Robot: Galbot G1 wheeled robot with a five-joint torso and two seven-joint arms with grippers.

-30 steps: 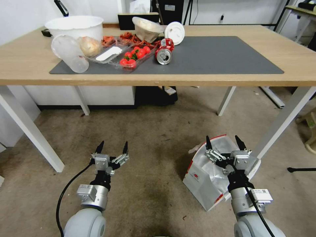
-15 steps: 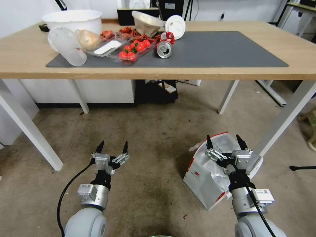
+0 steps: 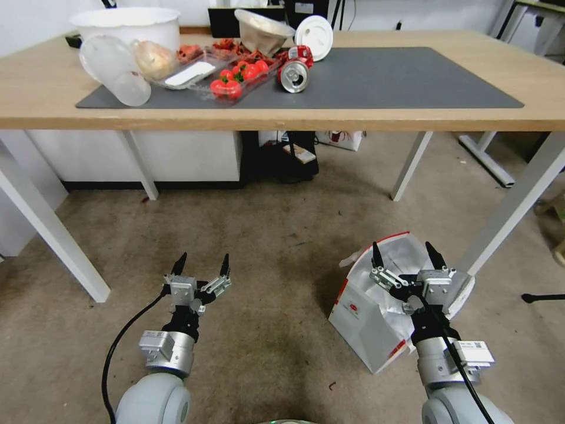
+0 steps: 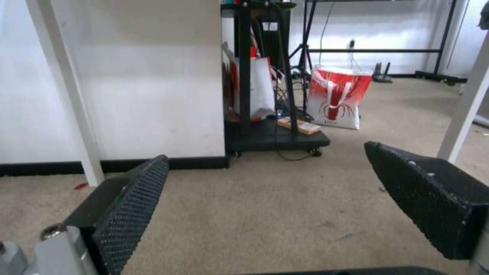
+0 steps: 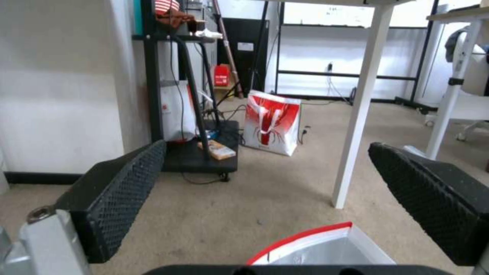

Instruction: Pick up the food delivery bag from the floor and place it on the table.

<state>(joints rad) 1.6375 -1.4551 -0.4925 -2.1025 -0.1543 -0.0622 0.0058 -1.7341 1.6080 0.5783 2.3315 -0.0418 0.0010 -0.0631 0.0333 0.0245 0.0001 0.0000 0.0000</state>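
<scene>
1. Our right gripper (image 3: 405,257) hangs directly over the food delivery bag (image 3: 368,321), its fingers spread wide and holding nothing; in the right wrist view the bag's red-trimmed rim and foil lining (image 5: 316,250) lie just below the spread black pads (image 5: 122,187).
2. The food delivery bag stands on the floor (image 3: 276,247), mouth open upward, close beside the table's front right leg (image 3: 512,206).
3. Our left gripper (image 3: 200,264) hovers over bare floor, well apart from the bag, its fingers equally wide and empty; the left wrist view shows carpet between its pads (image 4: 135,206).
4. The table (image 3: 353,115) carries a dark grey mat (image 3: 400,76); a crushed can (image 3: 293,75), a tray of tomatoes (image 3: 235,79), a clear cup (image 3: 112,68) and a white bowl (image 3: 126,23) crowd its left half.
</scene>
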